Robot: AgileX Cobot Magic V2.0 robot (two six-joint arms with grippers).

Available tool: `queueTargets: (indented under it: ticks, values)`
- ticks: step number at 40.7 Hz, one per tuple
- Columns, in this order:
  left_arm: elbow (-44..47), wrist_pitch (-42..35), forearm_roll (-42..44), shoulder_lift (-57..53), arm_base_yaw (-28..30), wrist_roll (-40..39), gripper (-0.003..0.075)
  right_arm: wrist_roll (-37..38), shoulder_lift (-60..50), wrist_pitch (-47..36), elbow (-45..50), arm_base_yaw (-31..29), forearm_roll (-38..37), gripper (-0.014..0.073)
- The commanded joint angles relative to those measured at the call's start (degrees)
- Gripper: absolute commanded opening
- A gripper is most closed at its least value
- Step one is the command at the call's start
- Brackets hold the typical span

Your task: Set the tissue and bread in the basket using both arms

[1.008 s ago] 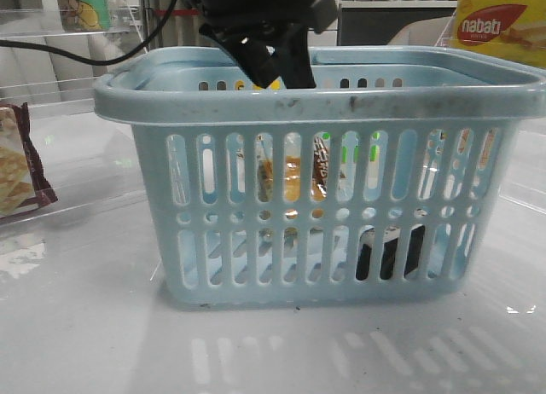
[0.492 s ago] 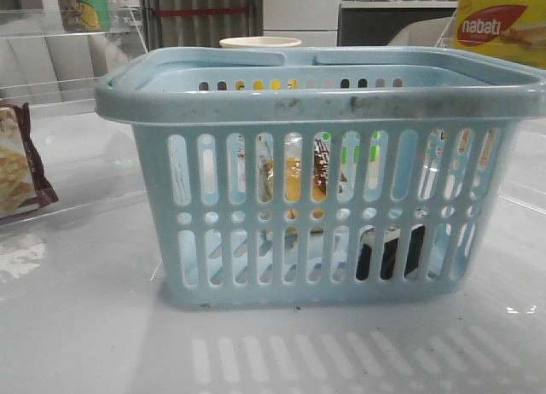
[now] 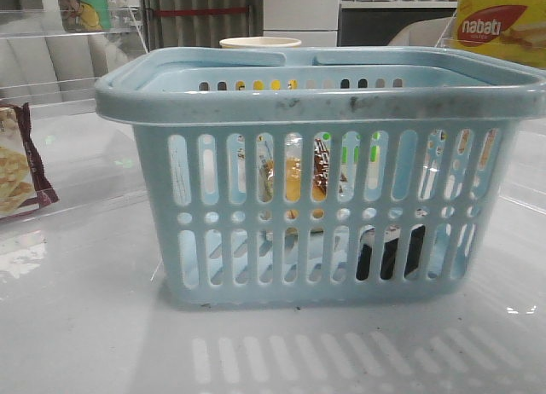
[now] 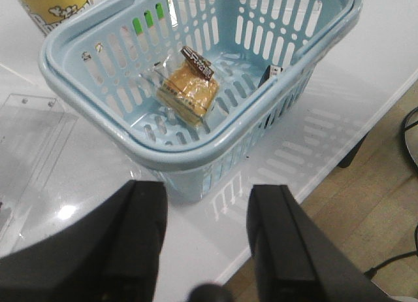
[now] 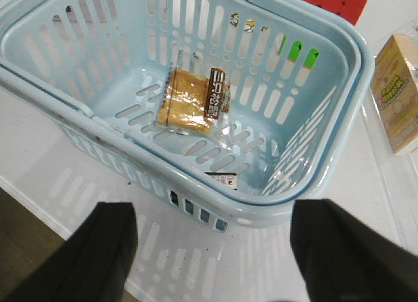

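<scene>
The light blue basket (image 3: 316, 104) stands mid-table. The bread (image 3: 294, 179), golden-brown in a clear wrapper, lies on its floor and shows through the slots. It also shows in the left wrist view (image 4: 189, 93) and the right wrist view (image 5: 189, 102). The black tissue (image 3: 388, 253) lies low against the basket's right side; it shows in the left wrist view (image 4: 271, 73), and only its edge shows in the right wrist view (image 5: 222, 179). My left gripper (image 4: 206, 243) is open and empty, above the table outside the basket (image 4: 196, 151). My right gripper (image 5: 212, 250) is open and empty, outside the basket (image 5: 274, 207). Neither shows in the front view.
A yellow nabati box (image 3: 502, 29) stands at the back right. A maroon-edged cracker bag (image 3: 19, 164) lies at the left. A cup (image 3: 260, 43) stands behind the basket. A yellow can (image 4: 55, 4) and a clear tray (image 4: 26, 138) lie beside the basket. The table edge (image 4: 313, 178) is near.
One second ago a black gripper hung over the basket's back rim in the front view. It has withdrawn out of that view. The basket, bread and tissue have not moved.
</scene>
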Motion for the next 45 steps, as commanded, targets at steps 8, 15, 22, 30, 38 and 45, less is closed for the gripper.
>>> queueTargets:
  ticks: [8, 15, 22, 30, 38, 45]
  values:
    - [7.7, -4.36, -0.25, -10.68, -0.29, -1.42, 0.0371, -0.39, -0.38, -3.15, -1.56, -0.01, -0.42, 0.0591]
    - [9.86, -4.36, -0.11, -11.97, -0.29, -1.42, 0.037, -0.39, -0.38, -1.82, -1.56, -0.01, -2.63, 0.0591]
    - [10.7, -4.49, 1.52, -11.97, -0.29, -1.42, 0.037, -0.39, -1.72, -0.59, -0.44, -0.01, -4.02, 0.0591]
    - [10.7, -4.58, 2.07, -11.97, -0.29, -1.42, 0.037, -0.39, -3.01, -0.68, 2.52, -0.01, -3.69, 0.0591]
    - [10.7, -4.58, 2.07, -11.97, -0.29, -1.42, 0.0363, -0.33, -3.01, -0.73, 3.02, -0.01, -2.62, 0.0573]
    - [10.7, -4.62, 2.07, -11.97, -0.29, -1.42, 0.0249, -0.33, -3.01, -0.79, 3.02, -0.01, -2.04, 0.0379]
